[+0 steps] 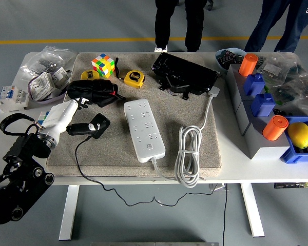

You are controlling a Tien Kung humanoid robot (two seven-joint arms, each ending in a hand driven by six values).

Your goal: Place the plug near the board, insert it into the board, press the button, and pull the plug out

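A white power strip (143,129) lies lengthwise in the middle of the grey mat (118,154), with its button (150,146) near the front end. Its white cord (189,154) is coiled to the right and ends in a white plug (214,91). A black plug (94,125) lies on the mat left of the strip, and its thin black cable (79,164) runs off the table's front edge. My left hand (95,94), white with black fingers on a black forearm (59,120), rests just behind the black plug without touching it. Its fingers are relaxed and hold nothing.
A Rubik's cube (103,65), two yellow tape measures (134,78) and a black device (185,74) sit at the mat's back. Grey boxes (256,138) with blue and orange parts and a lemon (299,134) fill the right. Bags of parts (46,77) lie left. Two people (179,23) stand behind.
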